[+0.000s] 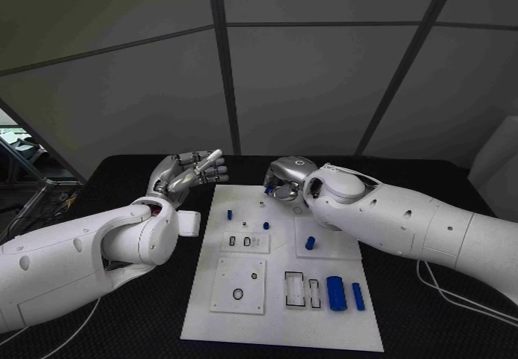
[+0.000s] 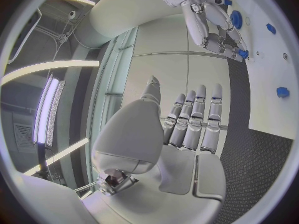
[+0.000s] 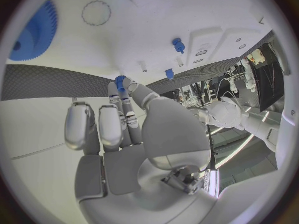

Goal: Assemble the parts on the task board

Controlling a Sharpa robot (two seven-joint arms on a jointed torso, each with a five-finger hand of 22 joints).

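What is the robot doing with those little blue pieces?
The robot is putting small blue parts together on the white task board. Its right hand is at the board's far edge, pinching a small blue part in its fingertips. Its left hand is raised beside the board, fingers apart, holding nothing. Other pieces wait on the board, such as two blue cylinders lying near the front and a blue gear near the right hand.

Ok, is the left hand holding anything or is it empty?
Empty. The left hand is off the board's edge with fingers straight and apart, nothing between them; the head view shows the same.
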